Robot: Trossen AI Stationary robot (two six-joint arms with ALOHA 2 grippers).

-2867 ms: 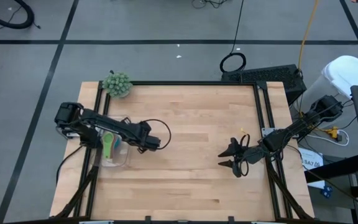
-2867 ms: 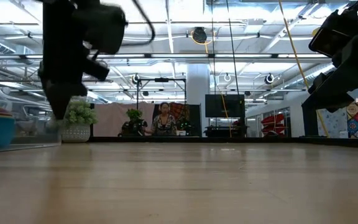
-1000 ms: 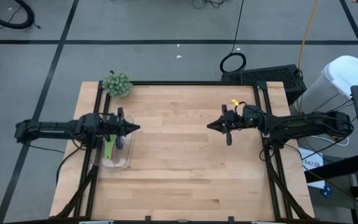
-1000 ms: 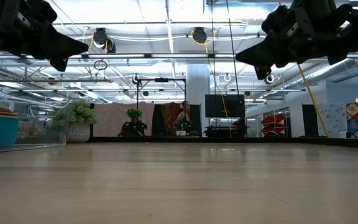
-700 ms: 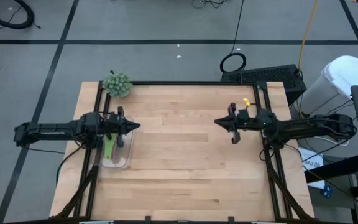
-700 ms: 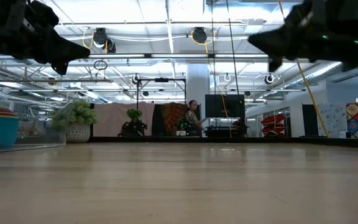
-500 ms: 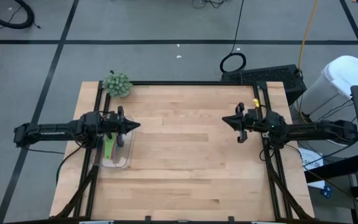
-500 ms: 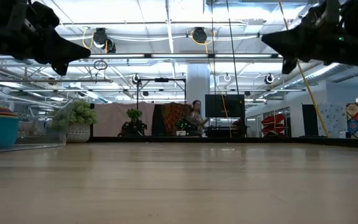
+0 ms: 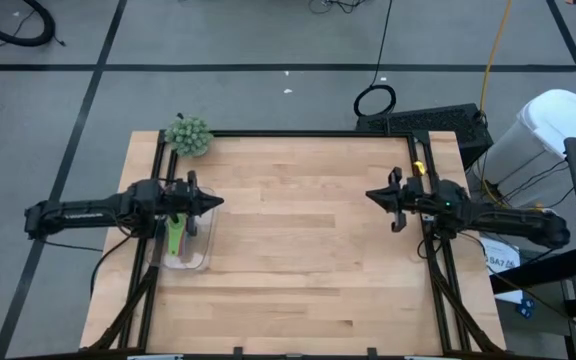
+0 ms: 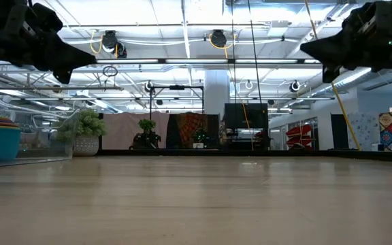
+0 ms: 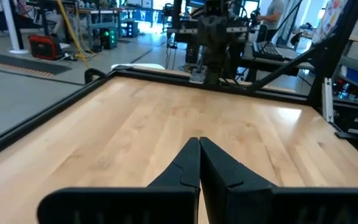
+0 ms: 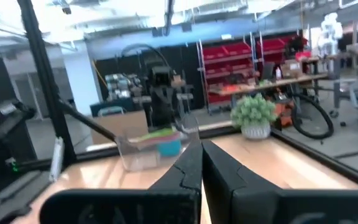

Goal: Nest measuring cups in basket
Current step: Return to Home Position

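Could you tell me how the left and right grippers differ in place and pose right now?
The left gripper hangs by the end of the basket at the left side of the table; the right gripper hangs over bare wood near the right edge. The left gripper points rightward, the right gripper leftward, so they face each other. Both are shut, empty and raised off the table.
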